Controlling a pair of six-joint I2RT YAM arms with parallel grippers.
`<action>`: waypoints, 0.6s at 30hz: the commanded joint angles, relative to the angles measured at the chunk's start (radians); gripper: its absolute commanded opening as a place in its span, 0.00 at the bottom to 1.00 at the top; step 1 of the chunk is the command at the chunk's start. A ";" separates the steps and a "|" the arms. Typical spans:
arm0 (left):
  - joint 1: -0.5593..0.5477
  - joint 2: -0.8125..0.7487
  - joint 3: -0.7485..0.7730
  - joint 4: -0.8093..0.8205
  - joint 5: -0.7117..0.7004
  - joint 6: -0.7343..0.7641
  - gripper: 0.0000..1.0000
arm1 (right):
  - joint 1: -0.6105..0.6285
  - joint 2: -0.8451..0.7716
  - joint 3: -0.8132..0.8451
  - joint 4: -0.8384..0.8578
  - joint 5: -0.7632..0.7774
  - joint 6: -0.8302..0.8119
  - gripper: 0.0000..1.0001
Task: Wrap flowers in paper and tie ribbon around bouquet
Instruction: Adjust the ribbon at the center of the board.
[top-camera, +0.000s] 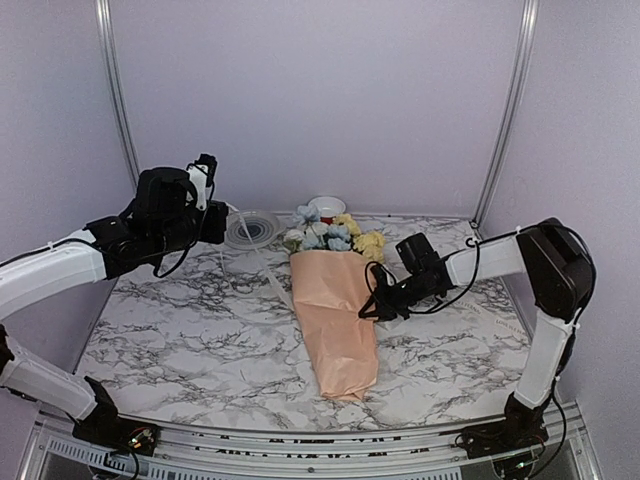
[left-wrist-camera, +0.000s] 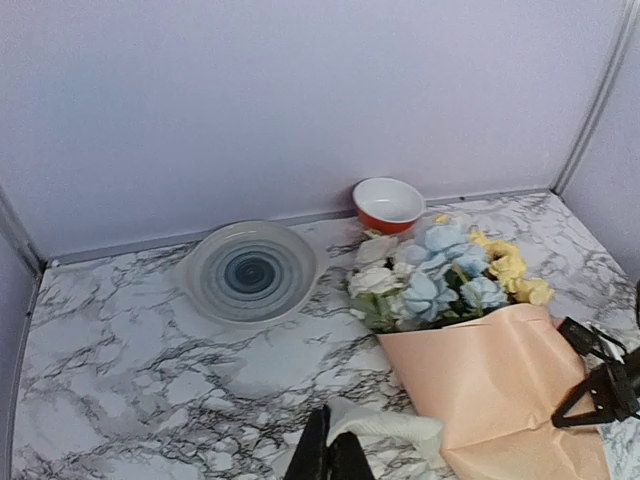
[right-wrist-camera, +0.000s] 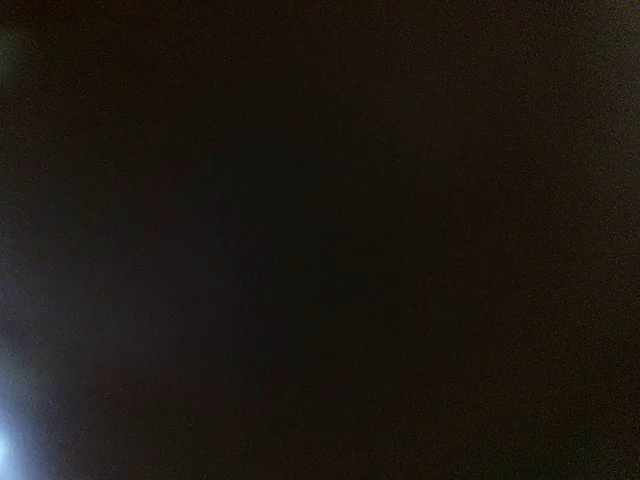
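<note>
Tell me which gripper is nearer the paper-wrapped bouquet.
Right. The right gripper sits at the right edge of the bouquet. The left gripper is raised well off to its left, near the clear plate, shut on the ribbon.

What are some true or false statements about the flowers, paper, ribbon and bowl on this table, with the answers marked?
1. The flowers lie wrapped in the peach paper. True.
2. The small bowl by the back wall is blue. False: it is red-orange outside and white inside.
3. The left tool is shut on the ribbon. True.
4. The ribbon is tied in a bow around the paper. False: no ribbon circles the paper yet.
5. The right tool hovers over the clear dish. False: it is at the paper's right edge.
</note>
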 joint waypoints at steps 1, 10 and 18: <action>-0.137 0.058 0.085 0.016 0.056 0.104 0.00 | 0.034 0.011 -0.038 0.018 -0.007 0.008 0.00; -0.313 0.211 0.129 0.022 0.159 0.108 0.00 | 0.064 -0.075 -0.147 -0.017 -0.024 -0.003 0.00; -0.349 0.553 0.295 0.013 0.342 0.100 0.00 | 0.065 -0.096 -0.146 -0.045 0.007 -0.015 0.00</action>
